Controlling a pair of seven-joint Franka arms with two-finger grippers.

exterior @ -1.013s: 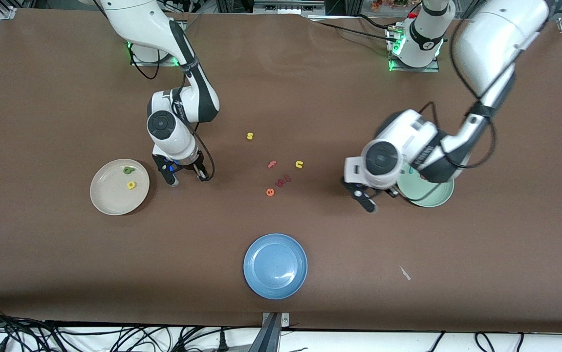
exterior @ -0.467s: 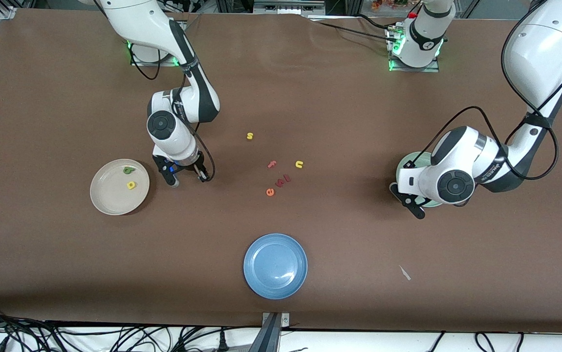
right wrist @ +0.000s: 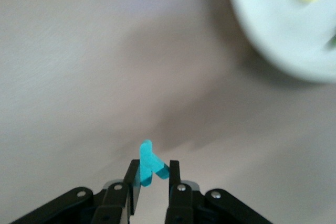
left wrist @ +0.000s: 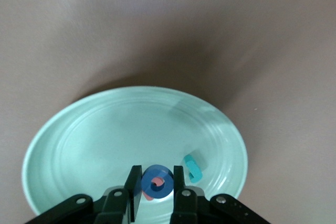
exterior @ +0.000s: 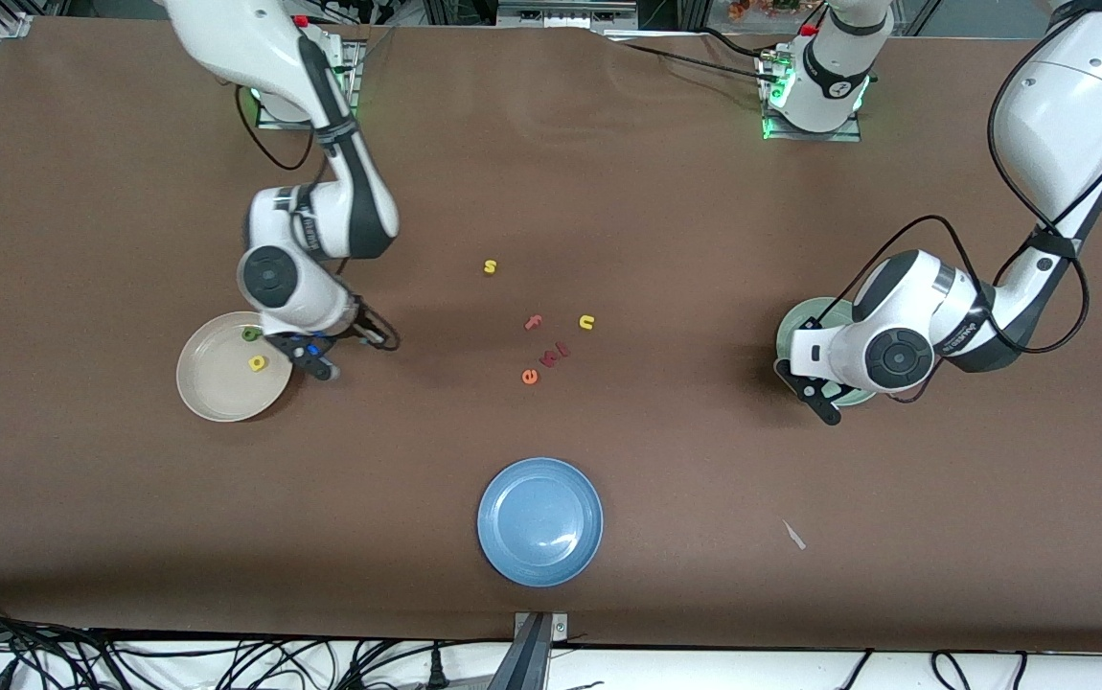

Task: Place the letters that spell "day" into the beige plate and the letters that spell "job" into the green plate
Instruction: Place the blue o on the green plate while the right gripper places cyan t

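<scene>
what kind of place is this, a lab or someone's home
Most likely a robotics lab: two white Franka arms bolted to a brown table, toy letters such as a yellow "s" beside plain plates like the blue plate, and loose cables along the table's edge.

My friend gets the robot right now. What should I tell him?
Left gripper: shut on the blue "o", over the green plate.
Right gripper: shut on the teal "y", over the table beside the beige plate.
Done: green "d" and yellow "a" in the beige plate; teal "j" in the green plate, something pinkish under the "o", maybe the "b".
Left: drop "y" in beige, drop "o" in green, check the "b".
</scene>
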